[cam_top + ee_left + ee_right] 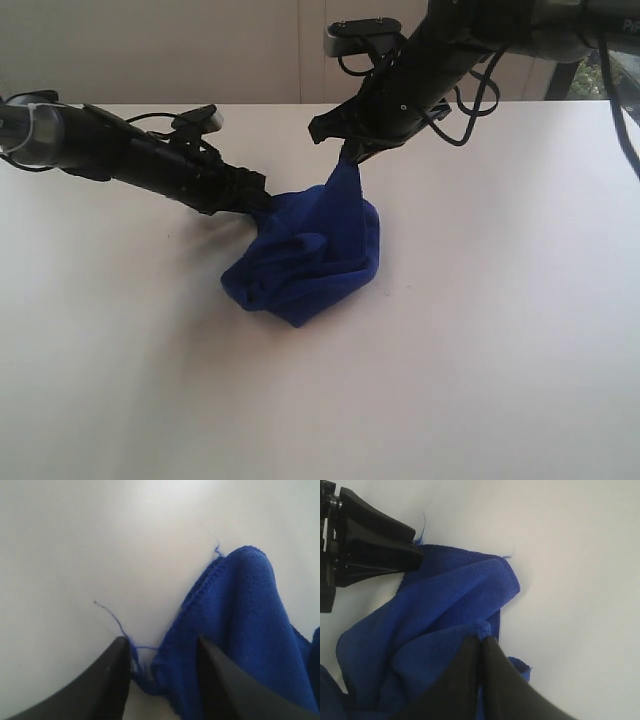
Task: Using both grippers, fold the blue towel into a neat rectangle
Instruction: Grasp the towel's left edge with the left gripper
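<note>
The deep blue towel (305, 255) of soft fluffy cloth lies in a crumpled heap near the middle of the flat white desk (500, 380). It looks light and very floppy. I think it will sag and bunch up wherever nothing holds it, but it will not break or slip much, because the cloth is fuzzy. The best place to hold it is probably a corner or the stitched edge, pinching just one layer so it can be pulled out flat. The thin black right gripper (481, 642) has its two fingers pressed tight together on a fold of the towel. In the exterior view it holds that bit up in a small peak above the heap. The black left gripper (162, 647) is down low by the desk, at the left side of the heap. Its jaws stand part open, and the stitched edge of the towel lies between them, close by one finger, but it is not pinched. A thin loose blue thread (111, 614) trails from that edge onto the desk. I cannot tell which corner is which in this heap.
</note>
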Tool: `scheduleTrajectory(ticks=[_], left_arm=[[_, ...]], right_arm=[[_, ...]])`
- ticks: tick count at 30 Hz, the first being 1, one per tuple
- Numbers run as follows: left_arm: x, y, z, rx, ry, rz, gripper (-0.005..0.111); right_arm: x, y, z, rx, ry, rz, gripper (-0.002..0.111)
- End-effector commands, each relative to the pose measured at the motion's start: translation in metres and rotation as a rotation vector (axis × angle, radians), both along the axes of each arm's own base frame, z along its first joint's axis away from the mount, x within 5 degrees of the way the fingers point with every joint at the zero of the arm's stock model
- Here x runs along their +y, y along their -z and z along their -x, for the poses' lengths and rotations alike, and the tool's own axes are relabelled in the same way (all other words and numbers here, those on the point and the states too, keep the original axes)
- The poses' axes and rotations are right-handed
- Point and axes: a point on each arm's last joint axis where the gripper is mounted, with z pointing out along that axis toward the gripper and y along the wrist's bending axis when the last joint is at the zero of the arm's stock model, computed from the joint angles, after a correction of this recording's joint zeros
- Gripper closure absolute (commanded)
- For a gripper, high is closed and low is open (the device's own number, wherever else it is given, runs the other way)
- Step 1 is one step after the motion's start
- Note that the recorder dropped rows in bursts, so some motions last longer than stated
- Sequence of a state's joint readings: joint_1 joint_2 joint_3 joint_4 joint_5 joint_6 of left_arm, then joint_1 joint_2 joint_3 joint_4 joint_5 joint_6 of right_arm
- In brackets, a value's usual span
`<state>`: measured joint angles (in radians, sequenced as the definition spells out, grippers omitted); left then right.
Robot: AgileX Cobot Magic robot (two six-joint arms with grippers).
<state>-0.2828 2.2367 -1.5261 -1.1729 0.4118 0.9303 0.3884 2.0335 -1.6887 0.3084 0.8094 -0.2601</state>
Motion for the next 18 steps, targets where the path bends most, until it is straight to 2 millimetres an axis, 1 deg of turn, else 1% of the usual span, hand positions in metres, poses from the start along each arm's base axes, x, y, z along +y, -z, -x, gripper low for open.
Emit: scheduleTrajectory(ticks=[1,2,7,9,15,18], left_arm=[[-0.010,0.004,0.006,-0.017,0.081,-0.018,0.067],[-0.010,0.005,0.006,-0.018,0.086,-0.025,0.071],[-0.009,0.005,0.005,-0.033,0.079,-0.039,0.100],[-0.009,0.005,0.005,-0.038,0.074,-0.044,0.107],[-0.008,0.005,0.004,-0.045,0.064,-0.049,0.107],[-0.006,-0.009,0.004,-0.058,0.069,-0.030,0.107]], right_arm=[[0.000,0.002,0.000,0.001,0.005,-0.002,0.108],[0.000,0.002,0.000,0.001,0.005,-0.002,0.108],[0.000,0.002,0.000,0.002,0.005,-0.002,0.108],[0.000,0.002,0.000,0.002,0.005,-0.002,0.108],[0.000,0.002,0.000,0.002,0.005,-0.002,0.108],[0.000,0.002,0.000,0.002,0.005,-0.002,0.108]])
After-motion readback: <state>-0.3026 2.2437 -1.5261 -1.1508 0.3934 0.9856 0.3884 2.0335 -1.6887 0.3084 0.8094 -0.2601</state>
